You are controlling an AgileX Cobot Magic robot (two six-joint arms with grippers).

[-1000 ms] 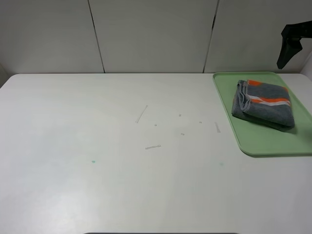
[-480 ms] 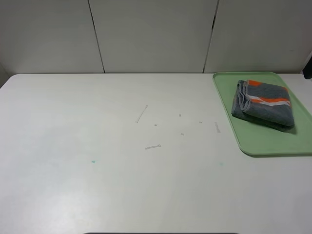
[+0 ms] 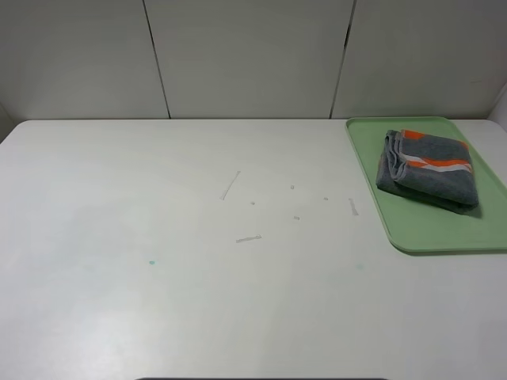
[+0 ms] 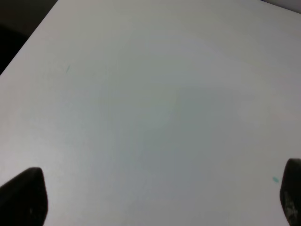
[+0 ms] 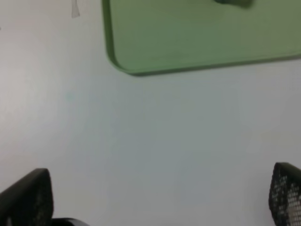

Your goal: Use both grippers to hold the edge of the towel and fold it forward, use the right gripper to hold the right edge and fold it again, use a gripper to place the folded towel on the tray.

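Observation:
The dark grey towel [image 3: 428, 170] with its orange-and-white band lies folded on the light-green tray [image 3: 412, 229] at the right of the table. Neither arm shows in the exterior high view. In the left wrist view my left gripper [image 4: 155, 197] is open and empty over bare white table; only its two black fingertips [image 4: 26, 195] show. In the right wrist view my right gripper [image 5: 160, 197] is open and empty above the table, short of the tray's near edge [image 5: 188, 42]. A sliver of the towel [image 5: 233, 3] shows there.
The white table [image 3: 198, 277] carries a few small scuff marks and bits of tape [image 3: 248, 238] near its middle. A pale panelled wall [image 3: 253, 55] stands behind the table's far edge.
The right arm, seen above the tray's far right corner a second ago, has withdrawn out of the exterior high view. The towel and tray have not moved.

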